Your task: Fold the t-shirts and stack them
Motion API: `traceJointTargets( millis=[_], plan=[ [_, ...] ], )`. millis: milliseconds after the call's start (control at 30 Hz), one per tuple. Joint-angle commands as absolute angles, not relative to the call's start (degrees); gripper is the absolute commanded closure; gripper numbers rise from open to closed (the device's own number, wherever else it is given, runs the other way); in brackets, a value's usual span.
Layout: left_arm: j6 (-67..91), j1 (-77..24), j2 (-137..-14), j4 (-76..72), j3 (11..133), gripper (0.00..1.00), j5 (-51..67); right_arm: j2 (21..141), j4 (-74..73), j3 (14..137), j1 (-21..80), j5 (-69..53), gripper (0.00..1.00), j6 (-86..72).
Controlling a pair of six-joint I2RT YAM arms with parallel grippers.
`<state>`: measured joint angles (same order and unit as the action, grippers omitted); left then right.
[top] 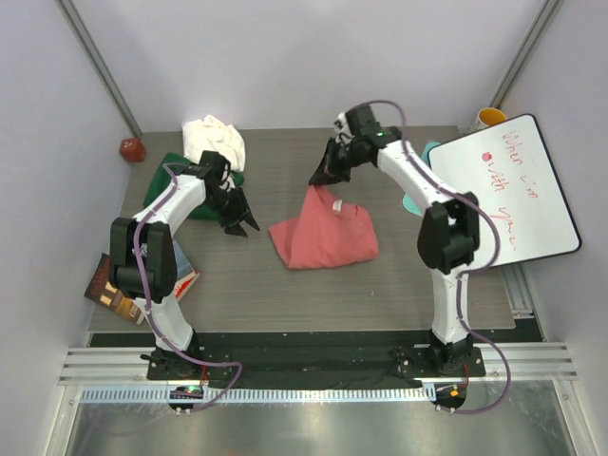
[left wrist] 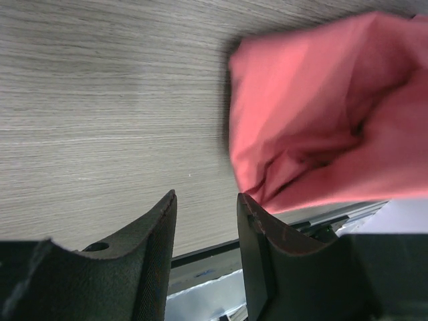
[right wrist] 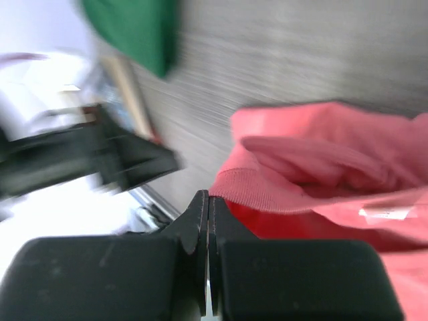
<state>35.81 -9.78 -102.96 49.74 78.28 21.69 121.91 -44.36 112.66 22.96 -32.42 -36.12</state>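
Observation:
The salmon-pink t-shirt (top: 325,233) lies crumpled mid-table, its far corner drawn up into a peak. My right gripper (top: 321,177) is at that peak, shut on the ribbed collar edge (right wrist: 267,194), which meets its fingertips (right wrist: 208,195). My left gripper (top: 241,224) stands open over bare table just left of the pink shirt (left wrist: 321,114), with nothing between its fingers (left wrist: 206,195). The dark green t-shirt (top: 174,182) lies at the back left, with the cream-white t-shirt (top: 215,142) bunched on its far edge. A green corner (right wrist: 137,30) shows in the right wrist view.
A whiteboard (top: 524,190) leans at the right edge, with a yellow cup (top: 491,118) behind it and a teal item (top: 415,201) beside it. Glossy books (top: 119,285) lie at the left edge. A small red object (top: 131,148) sits at the back left corner.

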Motion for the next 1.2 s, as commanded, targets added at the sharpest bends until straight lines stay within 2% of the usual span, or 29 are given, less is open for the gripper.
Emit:
traceJointTargets(
  millis=[0, 533, 933, 1133, 1167],
  plan=[
    [36.12, -9.93, -103.71, 47.99, 79.54, 0.58, 23.73, 111.72, -41.49, 114.43, 18.12, -37.69, 0.99, -39.37],
    [34.45, -10.11, -106.87, 49.13, 86.39, 0.59, 21.18, 111.71, -39.91, 140.09, 16.70, -47.98, 0.99, -50.44],
    [35.42, -10.02, -108.28, 48.52, 92.37, 0.57, 19.07, 103.89, -35.60, 140.98, 16.35, -49.66, 0.99, -54.05],
    [35.51, -10.02, -108.11, 48.95, 92.63, 0.54, 18.37, 91.87, -38.49, 122.72, 13.10, -42.37, 0.99, -50.37],
    [35.07, -10.02, -108.19, 49.22, 92.72, 0.54, 18.46, 90.89, -43.02, 120.87, 11.70, -38.53, 0.99, -48.45]
  ],
)
